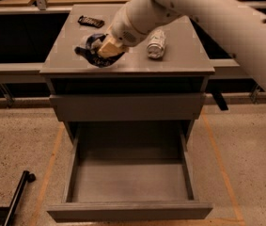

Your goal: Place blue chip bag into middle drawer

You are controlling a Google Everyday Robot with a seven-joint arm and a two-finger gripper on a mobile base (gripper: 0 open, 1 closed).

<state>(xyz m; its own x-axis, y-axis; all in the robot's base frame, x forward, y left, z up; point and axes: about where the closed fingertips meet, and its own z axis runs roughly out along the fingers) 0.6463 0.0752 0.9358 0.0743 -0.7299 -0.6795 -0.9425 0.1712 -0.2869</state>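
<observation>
Currently the gripper (105, 50) is low over the cabinet top (179, 62), close to the front edge and toward the front-left corner. It is clamped on the crumpled blue chip bag (89, 51). A black packet (91, 21) lies near the back-left corner. A can (156, 44) lies on its side, right of centre. The middle drawer (130, 210) is pulled out below the upper drawer front (128, 106).

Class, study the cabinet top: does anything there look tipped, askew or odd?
The silvery can lies tipped on its side, right of the gripper, which is at the crumpled blue chip bag.
</observation>
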